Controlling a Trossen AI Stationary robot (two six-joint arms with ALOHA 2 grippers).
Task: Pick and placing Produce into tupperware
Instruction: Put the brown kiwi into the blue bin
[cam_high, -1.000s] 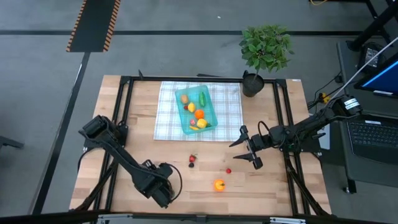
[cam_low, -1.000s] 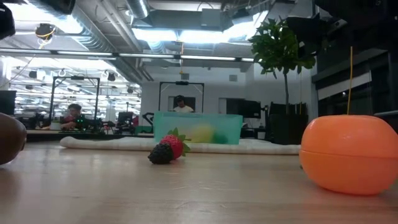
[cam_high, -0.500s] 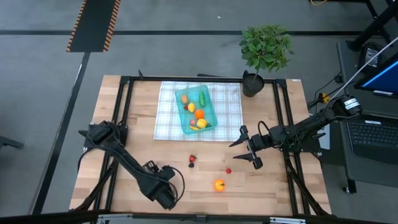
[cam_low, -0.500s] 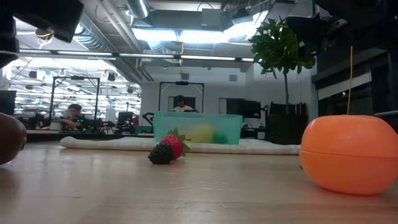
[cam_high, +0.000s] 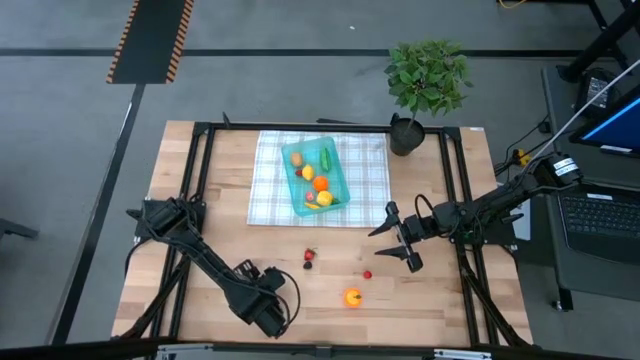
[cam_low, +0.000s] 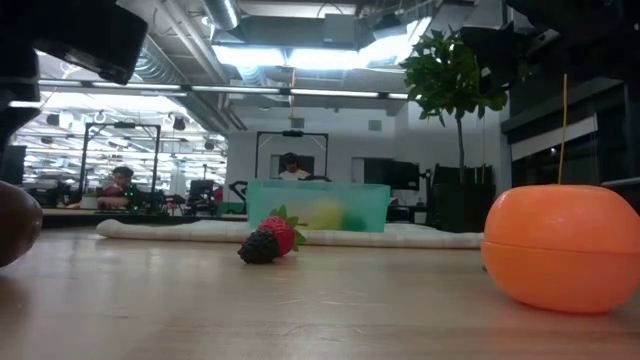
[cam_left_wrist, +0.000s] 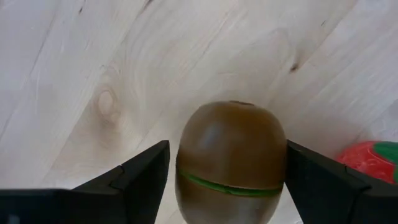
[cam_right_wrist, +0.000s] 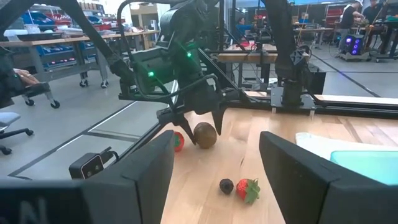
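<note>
A brown kiwi with a green seam rests on the bare wood near the table's near edge. My left gripper hangs over it, open, one finger on either side. A red strawberry lies just beside the kiwi. My right gripper waits open at the table's right. The teal tupperware sits on the checked cloth with several produce pieces inside. An orange, a strawberry with a blackberry and a red berry lie loose.
A white-green checked cloth lies under the container. A potted plant stands at the far right corner. Black frame rails run along the table's left, right and far sides. A laptop sits beyond the right edge.
My left gripper has moved a little toward the table's right and near edge and has come down over the kiwi; in the low view its body now shows larger at the upper left. The produce and my right arm have stayed still.
</note>
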